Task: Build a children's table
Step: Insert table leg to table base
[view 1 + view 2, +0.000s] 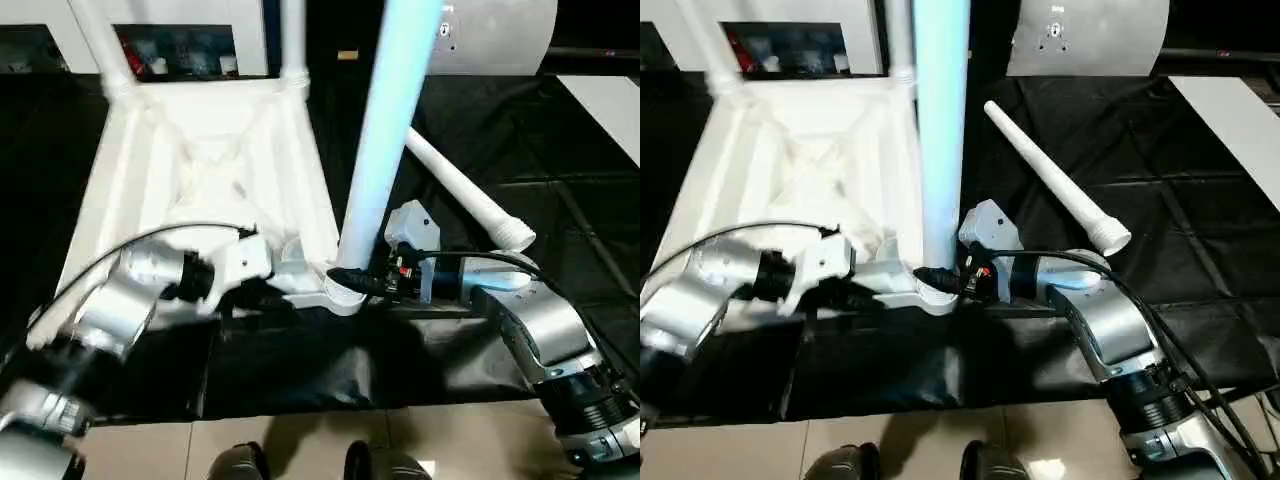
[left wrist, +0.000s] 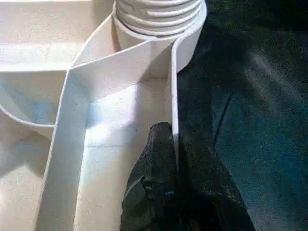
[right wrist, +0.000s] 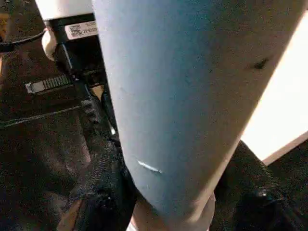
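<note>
The children's table top (image 1: 200, 160) lies upside down on the black-covered worktable, ribbed underside up. Two white legs (image 1: 110, 50) (image 1: 292, 40) stand in its far corner sockets. A third leg (image 1: 385, 130) stands upright in the near right corner socket (image 1: 340, 295). My right gripper (image 1: 352, 283) is shut on this leg just above the socket, and in the right wrist view the leg (image 3: 183, 96) sits between its black fingers (image 3: 101, 197). My left gripper (image 2: 174, 144) is shut on the table's near rim (image 2: 173, 86) beside that socket. A fourth leg (image 1: 1050, 180) lies loose on the cover to the right.
The worktable's near edge meets a tiled floor (image 1: 300, 440), where two dark feet (image 1: 240, 462) show. A white panel (image 1: 610, 110) lies at the far right. A grey rounded panel (image 1: 500, 35) and shelves stand behind the table.
</note>
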Tool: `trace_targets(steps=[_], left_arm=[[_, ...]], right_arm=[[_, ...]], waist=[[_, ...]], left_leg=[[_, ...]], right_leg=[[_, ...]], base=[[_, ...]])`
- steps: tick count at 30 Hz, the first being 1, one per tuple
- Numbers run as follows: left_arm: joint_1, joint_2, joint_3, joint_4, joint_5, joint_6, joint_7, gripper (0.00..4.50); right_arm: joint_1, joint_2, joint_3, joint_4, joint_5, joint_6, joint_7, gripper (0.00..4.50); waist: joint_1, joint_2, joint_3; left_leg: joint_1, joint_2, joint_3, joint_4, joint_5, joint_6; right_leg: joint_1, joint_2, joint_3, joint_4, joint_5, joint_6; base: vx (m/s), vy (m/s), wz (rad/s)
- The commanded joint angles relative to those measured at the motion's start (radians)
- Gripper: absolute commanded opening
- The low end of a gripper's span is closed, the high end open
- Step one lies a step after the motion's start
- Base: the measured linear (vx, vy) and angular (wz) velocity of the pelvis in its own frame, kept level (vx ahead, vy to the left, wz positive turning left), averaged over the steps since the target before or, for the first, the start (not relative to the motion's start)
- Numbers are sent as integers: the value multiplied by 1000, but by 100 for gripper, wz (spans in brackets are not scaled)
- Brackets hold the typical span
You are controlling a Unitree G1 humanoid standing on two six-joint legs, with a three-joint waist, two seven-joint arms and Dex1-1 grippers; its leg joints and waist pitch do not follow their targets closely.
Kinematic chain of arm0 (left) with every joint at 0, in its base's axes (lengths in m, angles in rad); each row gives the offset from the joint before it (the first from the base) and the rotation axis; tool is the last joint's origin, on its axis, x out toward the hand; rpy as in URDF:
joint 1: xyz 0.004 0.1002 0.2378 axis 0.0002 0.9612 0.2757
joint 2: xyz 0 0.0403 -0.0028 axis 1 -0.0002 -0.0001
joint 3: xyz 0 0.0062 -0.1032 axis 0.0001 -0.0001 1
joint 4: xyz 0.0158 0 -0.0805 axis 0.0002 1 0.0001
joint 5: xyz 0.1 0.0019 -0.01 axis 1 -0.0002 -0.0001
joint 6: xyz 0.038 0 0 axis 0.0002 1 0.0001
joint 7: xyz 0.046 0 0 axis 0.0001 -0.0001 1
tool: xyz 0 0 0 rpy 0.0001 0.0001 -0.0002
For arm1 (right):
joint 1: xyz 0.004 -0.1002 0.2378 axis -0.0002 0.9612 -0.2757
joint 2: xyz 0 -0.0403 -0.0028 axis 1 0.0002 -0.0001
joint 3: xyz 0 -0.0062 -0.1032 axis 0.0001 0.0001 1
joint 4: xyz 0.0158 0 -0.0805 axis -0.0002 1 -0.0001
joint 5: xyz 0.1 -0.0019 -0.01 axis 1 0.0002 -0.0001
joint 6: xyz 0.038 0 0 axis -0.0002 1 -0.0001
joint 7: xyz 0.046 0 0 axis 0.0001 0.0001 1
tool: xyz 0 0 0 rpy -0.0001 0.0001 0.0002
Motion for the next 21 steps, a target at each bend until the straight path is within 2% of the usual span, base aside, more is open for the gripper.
trace_targets(steps=[1,3,4,5,7,8,11,12,13,14,15,16,17,19,20,21], left_arm=[[-39,6,8,-10,8,-24,17,0],[-36,17,15,-5,10,-25,21,0],[-27,32,25,-2,12,-23,29,0],[-24,38,29,0,13,-23,31,0],[-18,44,35,-1,13,-21,36,0],[-9,49,44,-5,13,-15,42,0],[43,67,86,-80,8,55,91,0],[92,74,122,-161,-4,130,135,0],[96,74,126,-169,-5,137,139,0],[139,73,155,-240,-17,200,172,0],[179,67,182,-309,-25,261,205,0],[203,63,198,-348,-29,296,225,0],[247,46,223,-417,-27,354,261,0],[346,-4,254,-573,-7,468,330,0],[392,-53,259,-662,8,541,381,0],[401,-80,256,-691,10,569,401,0]], right_arm=[[105,8,139,96,-60,84,23,191],[109,15,137,94,-63,83,14,191],[114,25,134,92,-65,82,0,191],[115,28,133,93,-68,78,-7,191],[113,35,129,98,-73,73,-21,191],[110,42,124,104,-76,71,-34,191],[105,77,94,125,-90,60,-108,191],[105,97,74,128,-93,57,-148,191],[105,99,72,128,-94,57,-151,191],[108,112,59,126,-94,57,-177,191],[110,123,48,122,-93,57,-198,191],[112,129,43,120,-91,56,-210,191],[115,142,34,116,-91,54,-231,191],[117,169,18,114,-92,50,-275,191],[114,189,8,122,-95,44,-302,191],[111,197,3,128,-96,42,-314,191]], waist=[[-3,11,-22],[-4,13,-20],[-6,12,-19],[-6,8,-14],[-7,7,-12],[-6,6,-4],[-11,3,2],[-14,4,5],[-16,3,3],[-28,4,10],[-31,4,15],[-39,5,16],[-42,6,19],[-54,6,16],[-63,4,18],[-65,2,19]], left_leg=[[14,76,-40,-85,-333,17],[16,79,-38,-88,-331,15],[12,79,-39,-90,-335,11],[12,78,-40,-92,-346,10],[14,76,-40,-91,-354,9],[18,74,-41,-93,-375,8],[11,73,-51,-98,-398,-5],[17,71,-52,-96,-419,-7],[15,74,-54,-96,-419,-13],[8,72,-60,-100,-441,-14],[8,71,-62,-100,-452,-14],[1,72,-68,-103,-462,-17],[2,71,-69,-105,-471,-13],[-8,80,-72,-110,-445,-18],[-13,83,-69,-113,-423,-12],[-8,82,-66,-111,-419,-7]], right_leg=[[24,-112,79,-94,-499,-132],[21,-111,81,-93,-465,-144],[24,-112,81,-90,-456,-150],[22,-113,81,-92,-478,-145],[22,-116,82,-96,-512,-137],[16,-118,82,-106,-587,-116],[18,-124,79,-112,-688,-84],[11,-122,77,-119,-734,-64],[13,-126,78,-112,-724,-71],[13,-123,73,-117,-763,-57],[9,-123,71,-119,-777,-55],[14,-123,69,-116,-773,-55],[11,-120,67,-120,-778,-52],[23,-123,69,-107,-685,-85],[24,-121,71,-104,-623,-107],[18,-119,74,-108,-612,-111]], base=[[0,0,0],[0,0,0],[0,0,0],[0,0,0],[0,0,0],[0,0,0],[0,0,0],[0,0,0],[0,0,0],[0,0,0],[0,0,0],[0,0,0],[0,0,0],[-2,46,-20],[7,50,-21],[0,0,0]])
